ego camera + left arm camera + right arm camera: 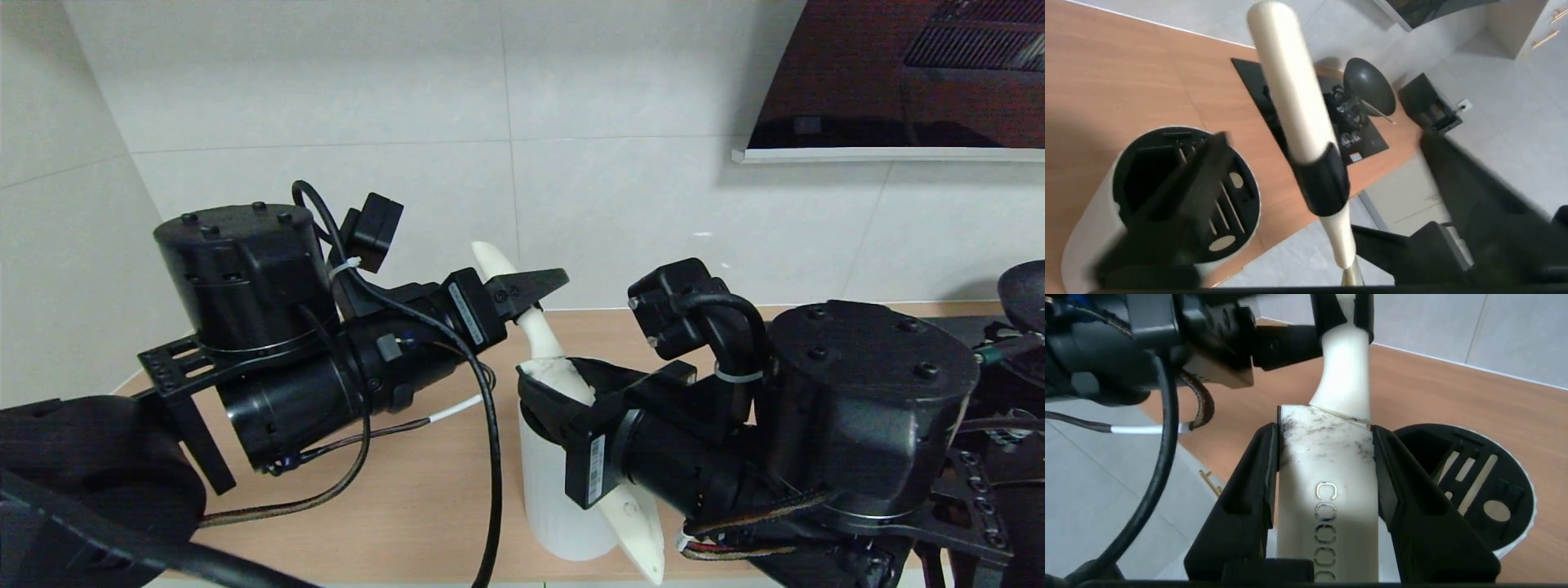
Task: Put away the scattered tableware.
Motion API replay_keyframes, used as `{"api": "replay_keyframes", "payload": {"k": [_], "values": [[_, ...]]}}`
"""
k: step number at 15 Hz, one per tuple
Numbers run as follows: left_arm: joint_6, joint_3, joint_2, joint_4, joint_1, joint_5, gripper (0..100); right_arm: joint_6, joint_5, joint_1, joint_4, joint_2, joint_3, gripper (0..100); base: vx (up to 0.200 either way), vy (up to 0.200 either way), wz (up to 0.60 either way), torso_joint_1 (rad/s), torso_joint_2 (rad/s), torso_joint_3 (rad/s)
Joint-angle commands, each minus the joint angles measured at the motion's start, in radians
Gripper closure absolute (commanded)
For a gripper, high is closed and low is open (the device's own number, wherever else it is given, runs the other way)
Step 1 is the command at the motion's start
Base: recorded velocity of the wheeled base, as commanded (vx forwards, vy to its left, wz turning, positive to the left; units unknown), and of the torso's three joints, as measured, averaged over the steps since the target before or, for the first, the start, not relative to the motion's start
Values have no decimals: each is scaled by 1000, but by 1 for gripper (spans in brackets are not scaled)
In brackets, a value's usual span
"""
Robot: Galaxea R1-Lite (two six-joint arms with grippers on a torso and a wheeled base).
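Spatula (545, 339) — middle behind right hand (563, 382)

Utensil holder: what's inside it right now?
A black divider insert with pale slots at the bottom; no tableware seen in the utensil holder. The right gripper and the white utensil it holds cover part of the opening.

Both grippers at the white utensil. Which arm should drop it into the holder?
Left, probably. The left gripper is closing on the white utensil high on its thin handle, so it could lower it into the holder. The right gripper clamps the wide part, close to the rim.
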Motion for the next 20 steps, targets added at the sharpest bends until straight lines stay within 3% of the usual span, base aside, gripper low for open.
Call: {"api": "replay_keyframes", "payload": {"k": [1, 11, 12, 16, 18, 19, 20], "values": [[0, 0, 8, 0, 0, 0, 100, 0, 0, 2, -6, -2, 1, 100, 0, 0, 0, 0, 0, 0], [-2, -3, 3, -2, 0, 8, 100, 0, -12, -4, -14, -5, 1, 100, 0, 0, 0, 0, 0, 0], [-2, -5, 3, -2, 0, 9, 100, 1, -12, -4, -14, -5, 1, 0, 0, 0, 0, 0, 0, 0], [0, -23, -3, 7, 0, 35, 100, 3, -14, -9, -40, -13, 8, 0, 0, 0, 0, 0, 0, 0], [6, -57, -11, 26, 0, 78, 100, 1, -14, -34, -38, -53, 15, 0, 0, 0, 0, 0, 0, 0], [14, -69, -17, 36, 0, 92, 100, 0, -14, -43, -38, -68, 15, 0, 0, 0, 0, 0, 0, 0], [47, -121, -41, 105, 1, 143, 100, 0, -3, -100, -27, -132, 18, 0, 0, 0, 0, 0, 0, 0]]}}
